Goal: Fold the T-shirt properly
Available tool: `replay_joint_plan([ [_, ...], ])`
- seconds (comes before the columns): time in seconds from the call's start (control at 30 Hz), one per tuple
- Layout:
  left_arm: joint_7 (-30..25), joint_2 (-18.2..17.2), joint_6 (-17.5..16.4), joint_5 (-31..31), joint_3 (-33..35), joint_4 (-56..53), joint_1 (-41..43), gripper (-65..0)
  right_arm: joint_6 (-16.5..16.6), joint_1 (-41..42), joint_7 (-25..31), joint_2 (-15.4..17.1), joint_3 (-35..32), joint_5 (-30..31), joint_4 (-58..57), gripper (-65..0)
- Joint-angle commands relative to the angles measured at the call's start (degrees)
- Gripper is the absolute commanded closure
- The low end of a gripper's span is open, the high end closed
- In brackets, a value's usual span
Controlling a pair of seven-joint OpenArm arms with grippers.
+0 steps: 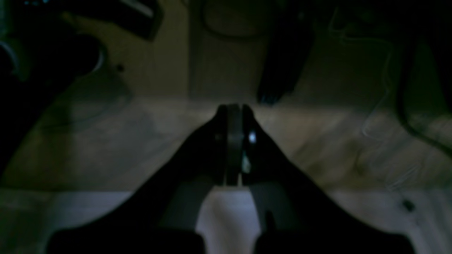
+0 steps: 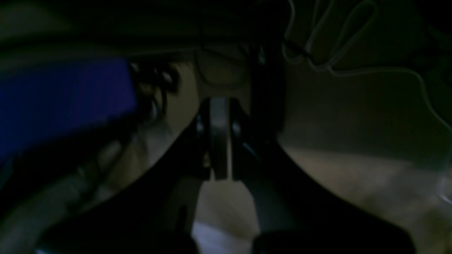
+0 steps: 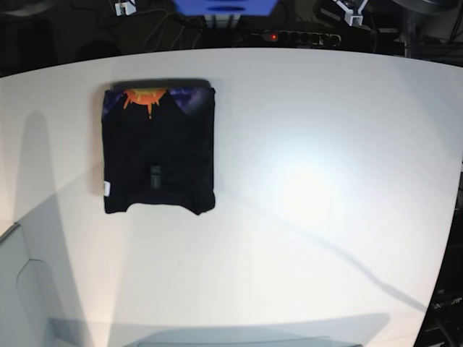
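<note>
On wide white matte tabletop (image 3: 304,181): folded black cloth T-shirt (image 3: 159,152) — soft, limp, light; grip at doubled edges. Left gripper (image 1: 233,106), right gripper (image 2: 219,100) — closed, empty.

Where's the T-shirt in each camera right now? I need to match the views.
Base: the T-shirt lies folded on the white table, upper left, orange print at its far edge.
Left wrist: not in it; only the shut left gripper over floor.
Right wrist: not in it; shut right gripper.
Shared landmark: none that I can match with confidence.
</note>
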Motion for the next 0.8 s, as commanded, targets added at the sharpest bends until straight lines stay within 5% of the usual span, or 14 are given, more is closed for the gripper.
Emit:
replay_joint_plan([
  [0.0,-2.11,-1.61,-0.28,-0.22,-0.11,-3.44,-1.0,0.0,0.73,0.38,2.26,0.2,0.03,0.26,-2.71,0.0],
  [0.07,-5.98,-2.84,3.33,1.45,0.51,-10.56,-5.22,0.0,0.73,3.55,7.27,0.29,0.03,0.17,-9.92,0.0],
  [0.2,-11.25,-2.93,12.73,4.09,4.9,-15.48,-9.62,0.0,-8.1,8.91,16.59,0.73,-2.34,0.09,-22.23,0.0],
  [0.53,-12.75,1.2,20.91,4.18,14.4,-25.51,-18.58,0.0,-35.62,14.98,21.86,1.96,-18.52,0.17,-34.36,0.0],
  [0.63,-14.51,2.34,21.96,4.27,15.54,-27.79,-20.25,0.0,-42.3,15.86,21.69,0.56,-18.78,0.17,-35.76,0.0],
  [0.77,-15.12,2.69,23.46,4.44,15.63,-27.7,-20.34,-0.1,-46.87,17.61,21.69,-0.06,-21.51,0.17,-37.44,0.0],
])
